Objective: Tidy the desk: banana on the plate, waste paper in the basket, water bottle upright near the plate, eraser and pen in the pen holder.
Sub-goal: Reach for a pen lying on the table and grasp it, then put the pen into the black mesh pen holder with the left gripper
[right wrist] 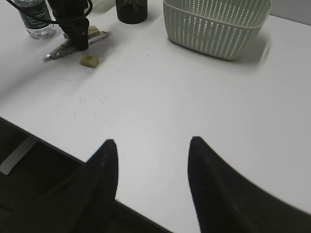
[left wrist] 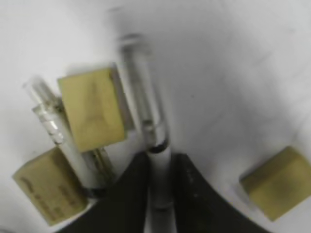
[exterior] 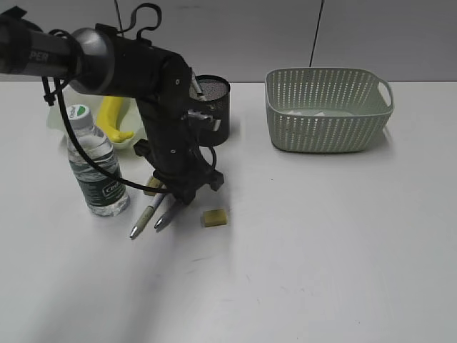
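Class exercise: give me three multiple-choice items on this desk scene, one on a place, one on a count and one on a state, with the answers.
1. Where is the banana?
A. in the basket
B. on the plate
C. lying on the bare desk

2. How many yellowish erasers does the left wrist view show?
A. one
B. three
C. five

3. How does the water bottle stand?
A. upright, cap on
B. lying on its side
C. upside down

Answers:
1 B: the banana lies in the pale green plate behind the bottle.
2 B: one eraser lies between the pens, another is at lower left and a third is at lower right.
3 A: the water bottle stands on its base on the desk, white cap on top.
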Controlling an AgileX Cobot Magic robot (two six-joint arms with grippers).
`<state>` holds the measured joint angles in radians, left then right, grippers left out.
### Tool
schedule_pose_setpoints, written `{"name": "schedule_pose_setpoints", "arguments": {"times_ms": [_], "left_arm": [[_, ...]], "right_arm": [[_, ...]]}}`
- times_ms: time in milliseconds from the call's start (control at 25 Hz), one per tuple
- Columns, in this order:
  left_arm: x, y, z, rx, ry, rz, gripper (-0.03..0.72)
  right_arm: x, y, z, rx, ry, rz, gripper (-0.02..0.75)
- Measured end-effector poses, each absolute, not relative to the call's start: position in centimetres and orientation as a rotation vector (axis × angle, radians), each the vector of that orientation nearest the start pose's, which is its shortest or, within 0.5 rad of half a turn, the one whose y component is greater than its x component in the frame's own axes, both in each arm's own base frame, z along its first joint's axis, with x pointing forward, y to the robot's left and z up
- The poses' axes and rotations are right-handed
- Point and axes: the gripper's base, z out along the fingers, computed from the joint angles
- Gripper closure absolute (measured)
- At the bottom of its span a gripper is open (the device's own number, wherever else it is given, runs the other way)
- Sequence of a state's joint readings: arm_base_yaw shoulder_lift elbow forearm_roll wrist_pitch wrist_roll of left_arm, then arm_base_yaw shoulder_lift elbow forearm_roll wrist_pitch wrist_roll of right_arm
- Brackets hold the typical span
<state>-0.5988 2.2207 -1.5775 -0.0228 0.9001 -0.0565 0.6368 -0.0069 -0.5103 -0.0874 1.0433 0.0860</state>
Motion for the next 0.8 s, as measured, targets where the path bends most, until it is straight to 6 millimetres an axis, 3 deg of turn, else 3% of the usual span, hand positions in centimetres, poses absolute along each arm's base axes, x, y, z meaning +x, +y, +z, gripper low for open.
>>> {"name": "schedule_pose_setpoints", "arguments": {"times_ms": [40, 80, 240, 400, 560, 680, 800], "left_arm": [[36.1, -24.9, 12.2, 0.806, 2.926, -0.071, 0.588], [36.2, -25.1, 12.4, 0.822, 2.917, -0.058, 0.606], [36.6, -26.1, 13.9, 0.825, 2.912, -0.085, 0.602], [37.1, -27.0, 16.7, 0.807, 2.919, -0.144, 0.602], [37.3, -27.3, 21.1, 0.781, 2.818, -0.208, 0.602], [37.3, -27.2, 25.7, 0.727, 2.640, -0.285, 0.602], [37.9, -26.6, 29.1, 0.653, 2.464, -0.348, 0.602]], "right_arm": [[-0.1, -0.9, 28.2, -0.547, 1.950, 0.357, 0.357], [-0.1, -0.9, 28.2, -0.547, 1.950, 0.357, 0.357], [-0.1, -0.9, 28.2, -0.547, 1.950, 0.357, 0.357], [-0.1, -0.9, 28.2, -0.547, 1.950, 0.357, 0.357], [-0.1, -0.9, 28.2, -0.547, 1.950, 0.357, 0.357], [-0.1, -0.9, 28.2, -0.547, 1.950, 0.357, 0.357], [-0.1, -0.9, 28.2, -0.547, 1.950, 0.357, 0.357]]}}
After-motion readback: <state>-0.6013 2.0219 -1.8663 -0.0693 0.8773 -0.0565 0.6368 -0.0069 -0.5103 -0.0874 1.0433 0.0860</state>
